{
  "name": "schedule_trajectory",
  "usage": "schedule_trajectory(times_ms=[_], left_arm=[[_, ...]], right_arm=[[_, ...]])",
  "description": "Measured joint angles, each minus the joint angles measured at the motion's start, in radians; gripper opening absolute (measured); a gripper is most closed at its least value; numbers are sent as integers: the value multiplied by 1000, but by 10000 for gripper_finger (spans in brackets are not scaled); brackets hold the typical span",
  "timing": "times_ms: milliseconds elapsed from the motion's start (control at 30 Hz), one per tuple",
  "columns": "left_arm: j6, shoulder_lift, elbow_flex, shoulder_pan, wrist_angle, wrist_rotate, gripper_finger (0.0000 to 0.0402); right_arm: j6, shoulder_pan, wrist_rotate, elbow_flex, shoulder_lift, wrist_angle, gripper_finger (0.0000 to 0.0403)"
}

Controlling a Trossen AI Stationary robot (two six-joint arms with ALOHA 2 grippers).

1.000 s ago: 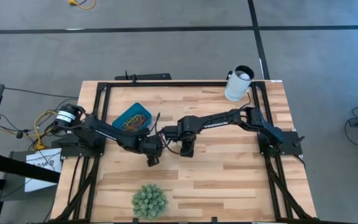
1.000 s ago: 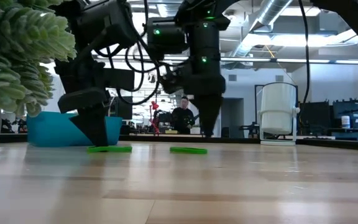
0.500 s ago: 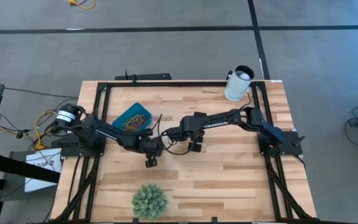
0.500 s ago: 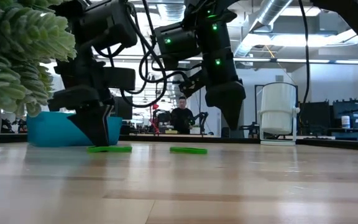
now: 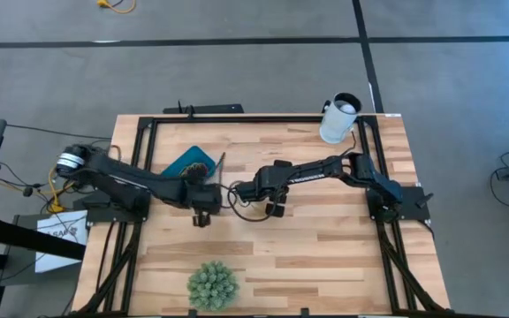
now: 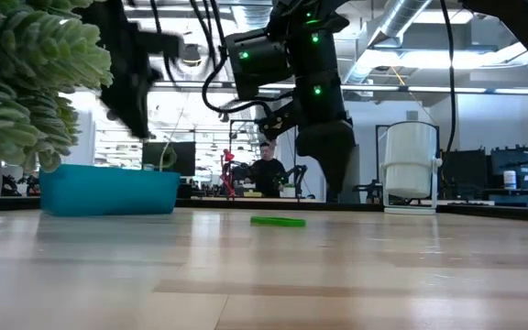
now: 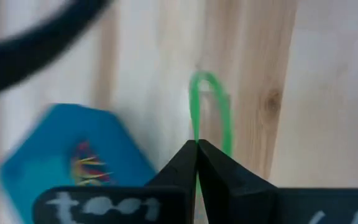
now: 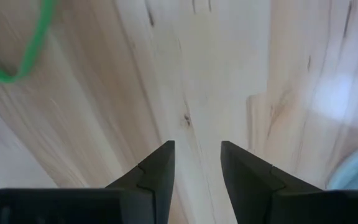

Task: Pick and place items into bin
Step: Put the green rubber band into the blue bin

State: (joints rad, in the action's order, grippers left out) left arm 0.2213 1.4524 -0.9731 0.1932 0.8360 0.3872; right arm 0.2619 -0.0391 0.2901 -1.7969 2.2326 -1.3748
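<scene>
My left gripper [image 7: 196,144] is shut on a green rubber band [image 7: 213,106] and sits raised above the table [image 5: 200,218], just on the near side of the teal bin [image 5: 191,165]. The bin [image 7: 67,155] rests flat on the table with several coloured bands inside. Another green band [image 6: 278,221] lies flat on the wood, also seen in the right wrist view [image 8: 17,50]. My right gripper [image 8: 197,152] hangs open above the table's middle [image 5: 275,205], with nothing between its fingers. My left gripper pinches the green band's loop at one end [image 7: 196,132] between its two fingertips. The fingers come from above, pointing down. The rest of the loop sticks out past the fingertips, clear of the table.
A white cup [image 5: 338,119] stands at the far right corner. A green spiky plant [image 5: 212,284] sits at the near edge and fills the low view's left side [image 6: 26,82]. A person [image 6: 266,170] stands in the room behind. Bare wood lies on the near right.
My left gripper has shut on the green band that lay on the table, lifted it clear, and moved up and toward the bin. My right gripper has risen from the table beside the other green band and tipped toward the right; it stays open.
</scene>
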Motion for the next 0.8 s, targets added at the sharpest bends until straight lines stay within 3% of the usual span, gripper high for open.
schedule_trajectory(times_ms=[133, 367, 500, 800], left_arm=[[34, -122, -60, 0, 168, 79, 0], [234, -310, -60, -41, 443, 244, 0], [267, -384, -12, -76, 446, 238, 0], [244, -445, 262, -142, 250, 100, 0]], right_arm=[[0, -1, -1, 0, 0, 44, 124], [0, -10, -2, 0, 0, 101, 124], [0, -17, -4, 0, 0, 143, 124], [0, -47, -4, 0, 0, 158, 124]])
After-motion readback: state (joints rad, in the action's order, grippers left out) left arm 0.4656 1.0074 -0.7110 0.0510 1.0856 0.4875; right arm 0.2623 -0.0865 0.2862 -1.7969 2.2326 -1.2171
